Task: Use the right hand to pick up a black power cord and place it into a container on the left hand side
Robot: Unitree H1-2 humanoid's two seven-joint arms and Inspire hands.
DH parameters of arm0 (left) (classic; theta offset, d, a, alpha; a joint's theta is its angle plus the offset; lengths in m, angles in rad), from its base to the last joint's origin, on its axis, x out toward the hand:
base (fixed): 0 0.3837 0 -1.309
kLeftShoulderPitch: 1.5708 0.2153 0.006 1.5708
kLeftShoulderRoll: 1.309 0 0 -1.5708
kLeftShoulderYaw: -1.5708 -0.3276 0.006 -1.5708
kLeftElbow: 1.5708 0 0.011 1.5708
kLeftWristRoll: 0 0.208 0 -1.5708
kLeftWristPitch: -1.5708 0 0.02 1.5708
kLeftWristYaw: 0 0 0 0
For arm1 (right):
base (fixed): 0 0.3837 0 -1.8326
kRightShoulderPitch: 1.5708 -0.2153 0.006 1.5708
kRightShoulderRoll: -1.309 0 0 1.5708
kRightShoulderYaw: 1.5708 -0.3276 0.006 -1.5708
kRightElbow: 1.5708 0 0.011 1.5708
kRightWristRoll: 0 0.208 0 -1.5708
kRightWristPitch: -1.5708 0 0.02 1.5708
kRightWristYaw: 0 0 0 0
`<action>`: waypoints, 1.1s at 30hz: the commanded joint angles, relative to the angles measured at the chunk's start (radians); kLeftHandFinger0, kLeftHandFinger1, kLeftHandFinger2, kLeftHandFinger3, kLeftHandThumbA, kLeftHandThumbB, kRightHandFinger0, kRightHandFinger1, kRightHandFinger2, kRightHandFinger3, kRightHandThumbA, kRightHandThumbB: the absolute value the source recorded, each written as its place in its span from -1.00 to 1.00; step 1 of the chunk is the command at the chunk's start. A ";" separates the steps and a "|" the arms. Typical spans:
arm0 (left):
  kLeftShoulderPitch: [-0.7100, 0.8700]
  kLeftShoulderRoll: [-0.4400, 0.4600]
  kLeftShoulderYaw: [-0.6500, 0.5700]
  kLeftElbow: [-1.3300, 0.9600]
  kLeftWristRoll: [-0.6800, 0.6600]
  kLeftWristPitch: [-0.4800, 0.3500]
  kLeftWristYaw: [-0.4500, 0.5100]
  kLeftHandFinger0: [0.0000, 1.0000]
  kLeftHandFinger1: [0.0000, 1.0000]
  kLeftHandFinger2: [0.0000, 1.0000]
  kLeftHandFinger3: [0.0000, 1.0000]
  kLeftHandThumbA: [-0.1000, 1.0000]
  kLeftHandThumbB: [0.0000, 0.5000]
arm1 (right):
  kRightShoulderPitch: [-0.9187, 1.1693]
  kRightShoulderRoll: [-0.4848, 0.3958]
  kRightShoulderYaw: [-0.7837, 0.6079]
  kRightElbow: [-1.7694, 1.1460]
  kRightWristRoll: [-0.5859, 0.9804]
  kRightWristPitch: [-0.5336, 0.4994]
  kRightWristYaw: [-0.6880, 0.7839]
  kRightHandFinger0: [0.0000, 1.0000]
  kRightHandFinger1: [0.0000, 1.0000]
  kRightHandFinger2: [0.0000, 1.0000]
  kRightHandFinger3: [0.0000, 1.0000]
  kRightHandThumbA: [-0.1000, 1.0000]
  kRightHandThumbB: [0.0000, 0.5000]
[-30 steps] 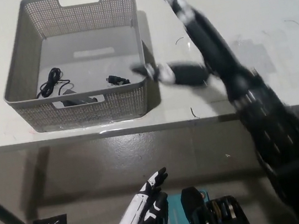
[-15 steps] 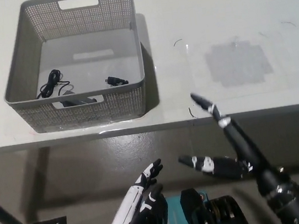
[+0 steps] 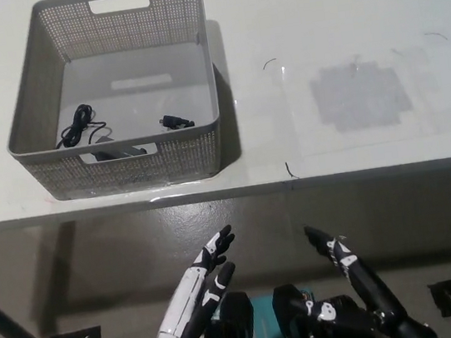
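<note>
a: what's on the white table [image 3: 320, 4]?
b: a grey perforated basket [image 3: 205, 142] at about ten o'clock, and a grey smudged patch [image 3: 360, 97] near three o'clock.

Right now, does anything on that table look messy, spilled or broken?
Nothing stands out. The black power cord lies inside the grey basket, which sits upright and square on the white table. Both hands, white left and black right, hang open below the table edge.
</note>
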 commanded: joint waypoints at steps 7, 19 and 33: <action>0.004 -0.013 0.008 0.004 -0.003 -0.041 0.032 1.00 1.00 1.00 1.00 1.00 -0.47 | -0.023 -0.001 -0.033 0.044 0.095 -0.082 0.030 1.00 1.00 1.00 1.00 1.00 0.75; -0.004 -0.010 0.009 -0.004 -0.005 -0.031 0.024 1.00 1.00 1.00 1.00 1.00 -0.49 | -0.041 -0.012 -0.046 0.034 0.114 -0.066 0.044 1.00 1.00 1.00 1.00 1.00 0.75; 0.040 -0.022 0.017 -0.020 -0.016 -0.005 0.026 1.00 1.00 1.00 1.00 1.00 -0.73 | -0.031 -0.001 -0.055 0.033 0.170 -0.043 0.080 1.00 1.00 1.00 1.00 1.00 0.45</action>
